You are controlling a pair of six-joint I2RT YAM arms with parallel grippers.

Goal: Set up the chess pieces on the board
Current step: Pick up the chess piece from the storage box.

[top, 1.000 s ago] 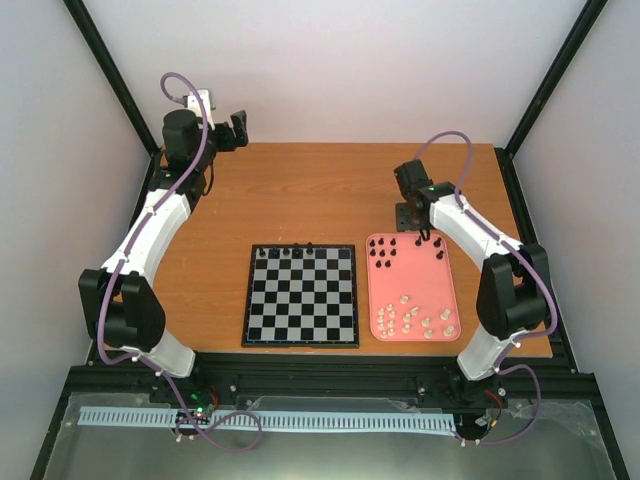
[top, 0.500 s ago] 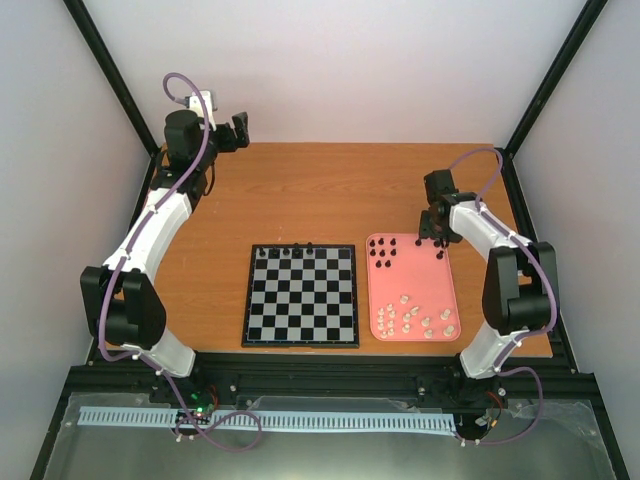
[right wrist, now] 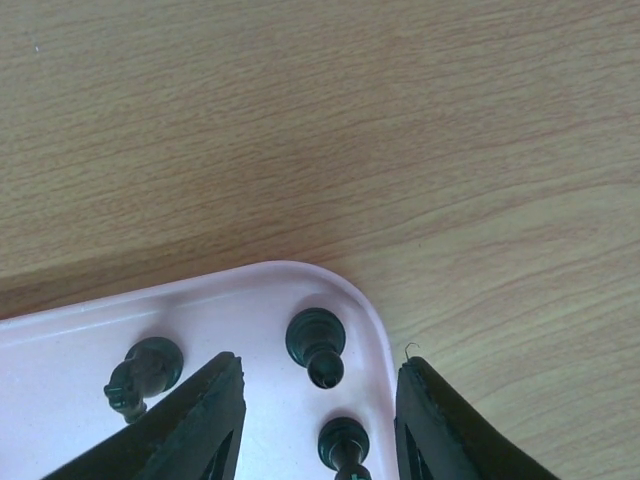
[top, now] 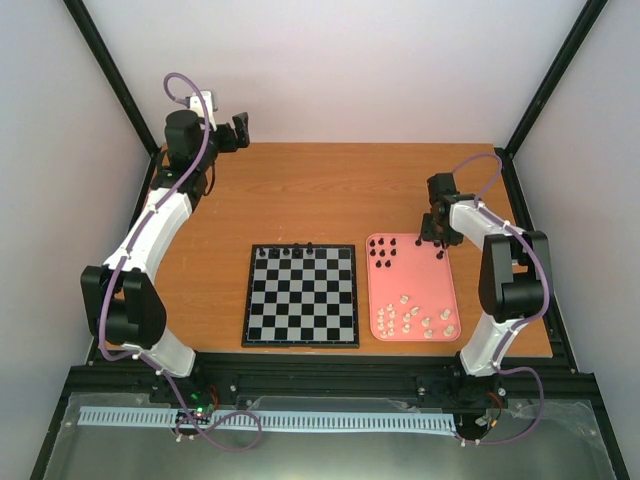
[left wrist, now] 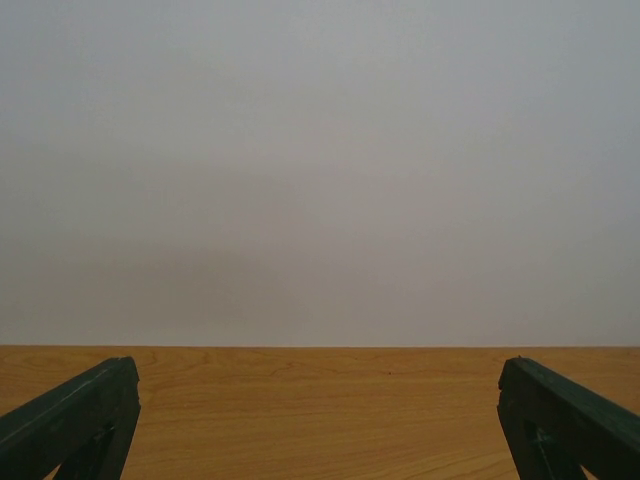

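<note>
The chessboard [top: 301, 294] lies at the table's middle front, with several black pieces [top: 290, 250] on its far row. Right of it, the pink tray [top: 428, 284] holds several black pieces [top: 386, 252] at its far end and cream-white pieces [top: 415, 320] at its near end. My right gripper [top: 438, 237] hovers open over the tray's far right corner. In the right wrist view its fingers [right wrist: 205, 420] straddle one black piece [right wrist: 317, 344], with another [right wrist: 343, 444] nearer and a third [right wrist: 141, 373] to the left. My left gripper [top: 238, 131] is open and empty, raised at the far left corner.
The black frame posts [top: 120, 80] stand at the table's back corners. The left wrist view shows only bare wood table [left wrist: 320, 410] and the grey wall. The tray's rim [right wrist: 375, 330] lies close to the right finger.
My right gripper has moved right from the tray's far middle to above its far right corner and come down toward the black pieces there. The left arm has not moved.
</note>
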